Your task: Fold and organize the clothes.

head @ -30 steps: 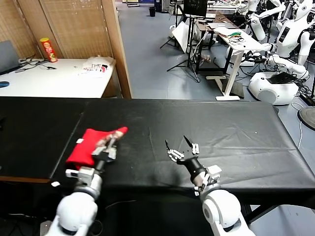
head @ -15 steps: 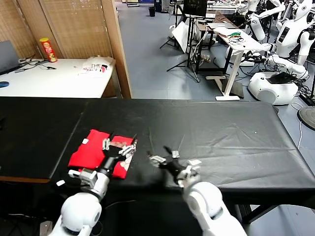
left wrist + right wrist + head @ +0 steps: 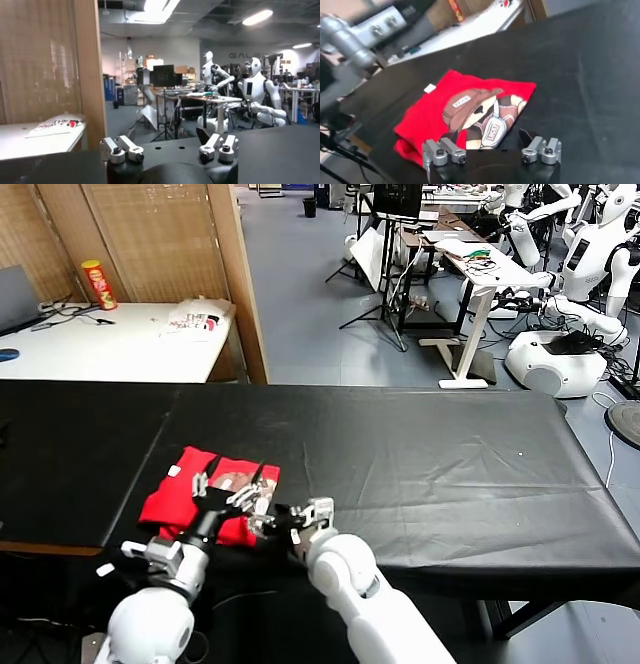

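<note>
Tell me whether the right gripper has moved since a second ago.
Yes. The right gripper has swung toward the robot's left across the black table, ending at the red T-shirt edge.

Head view: mounted high, looking forward and down across the black table (image 3: 420,454), with the workshop floor and other robots in the upper part of the frame.

Left wrist view: set low behind the left gripper (image 3: 170,150), aimed level across the table edge into the room; it shares the wooden partition (image 3: 92,75) and white robots (image 3: 255,95) with the head view.

Right wrist view: close behind the right gripper (image 3: 492,147), angled down at the red T-shirt (image 3: 425,117) on the table, which the head view shows at lower left.
</note>
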